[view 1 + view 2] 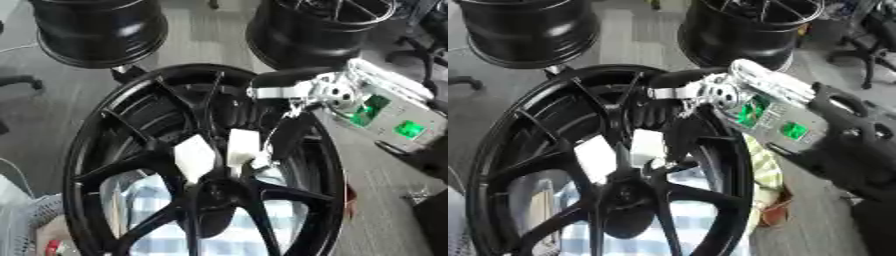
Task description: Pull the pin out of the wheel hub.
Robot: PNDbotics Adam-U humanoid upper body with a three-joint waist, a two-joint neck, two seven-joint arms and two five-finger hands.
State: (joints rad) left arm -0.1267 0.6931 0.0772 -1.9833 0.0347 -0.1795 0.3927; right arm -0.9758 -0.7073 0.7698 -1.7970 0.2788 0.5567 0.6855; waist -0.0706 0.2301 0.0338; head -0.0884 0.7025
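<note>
Stereo head cams, close, down onto wheel hub (210, 195).

Right arm (798, 120): silver-grey forearm housing, boxy, with two green lit patches on flat face. Silver wrist joint (337, 95), round, small dark holes visible. Black shell segment behind forearm, glossy. Right hand (293, 132): black fingers, silver bracket at base. Thin pale cable at wrist.

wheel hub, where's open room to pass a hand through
The gaps between spokes low on the black wheel, left and right of the hub, look open. Near the white blocks it's crowded: the right robot hand reaches in there.
</note>
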